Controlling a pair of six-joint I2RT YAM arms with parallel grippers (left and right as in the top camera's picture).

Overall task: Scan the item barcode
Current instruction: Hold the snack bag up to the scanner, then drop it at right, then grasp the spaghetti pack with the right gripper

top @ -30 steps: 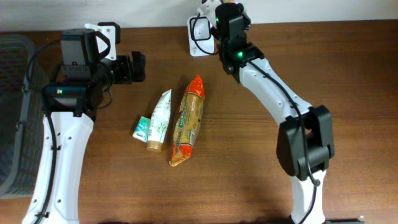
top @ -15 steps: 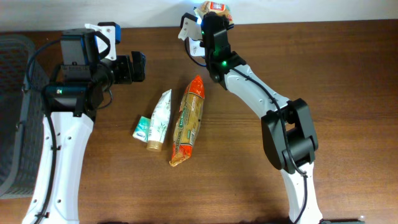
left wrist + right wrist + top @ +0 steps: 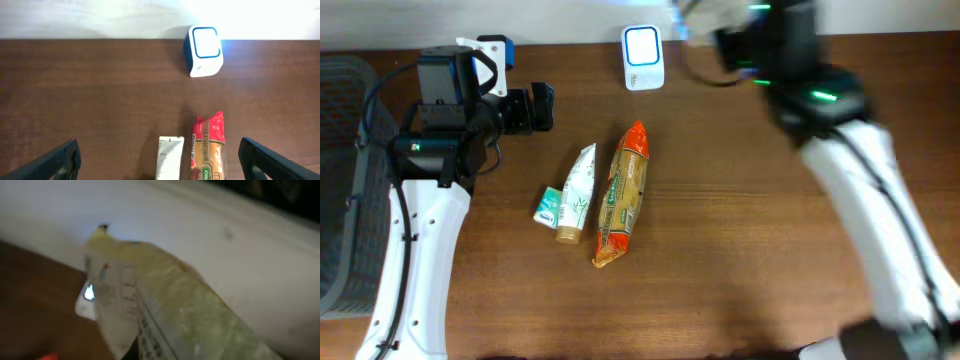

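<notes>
Scanner (image 3: pixel 643 55) sits behind tube (image 3: pixel 578 190) and snack pack (image 3: pixel 623 195); left gripper (image 3: pixel 160 162) fingers wide apart; right gripper (image 3: pixel 712 18) clamps yellowish packet (image 3: pixel 165 305), only visible wrist-cam.

wooden table (image 3: pixel 740 260) bears scanner (image 3: pixel 643 57), tube (image 3: pixel 577 192), small box (image 3: pixel 549 206), snack packet (image 3: pixel 623 195).

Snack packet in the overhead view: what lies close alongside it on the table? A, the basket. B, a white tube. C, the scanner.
B: the white tube lies close alongside the snack packet, while the scanner stands well apart near the table's far edge.
</notes>
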